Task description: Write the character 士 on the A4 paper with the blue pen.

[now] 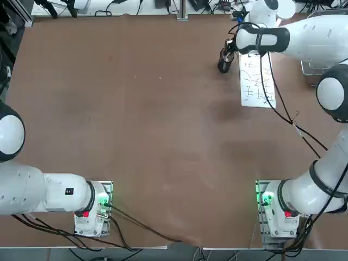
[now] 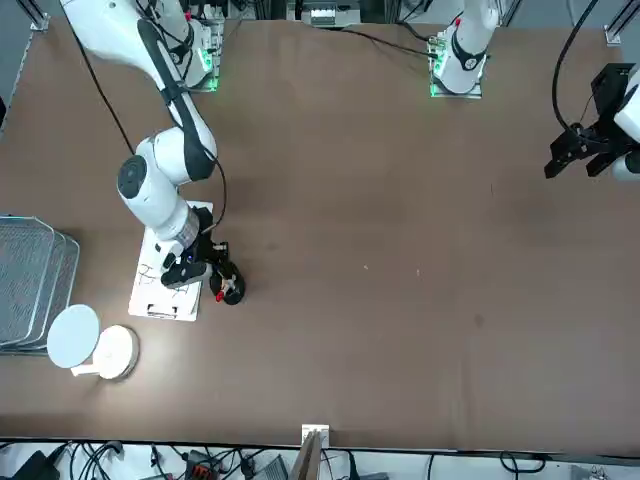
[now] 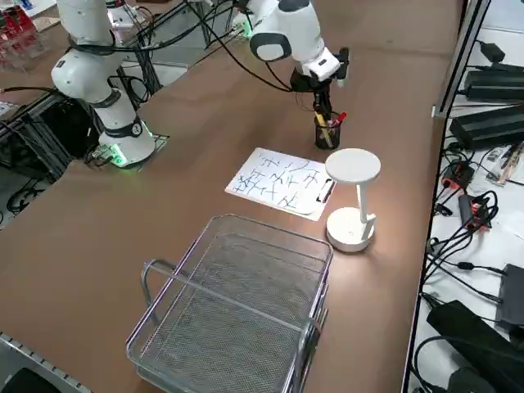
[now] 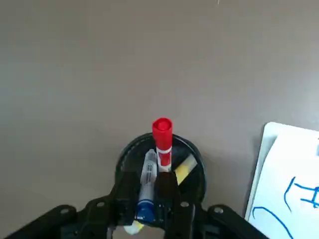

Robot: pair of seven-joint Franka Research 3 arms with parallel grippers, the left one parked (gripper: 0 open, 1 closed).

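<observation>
Brown tabletop filling the background, the right gripper's (image 4: 148,199) black fingers (image 4: 124,191) are pinching the slim white-barrelled blue pen (image 4: 146,186) above the black cylindrical pen cup (image 4: 197,174), beside a red-capped pen (image 4: 162,142); the white A4 paper (image 4: 289,184) is lying just beside the cup.

the black pen cup (image 3: 327,133) is crowded — the red-topped pen (image 4: 162,139) and a yellow one stand in it. the lamp (image 3: 353,196) stands near the cup; the wire basket (image 3: 237,307) sits farther off — elsewhere lies bare table (image 1: 136,119).
</observation>
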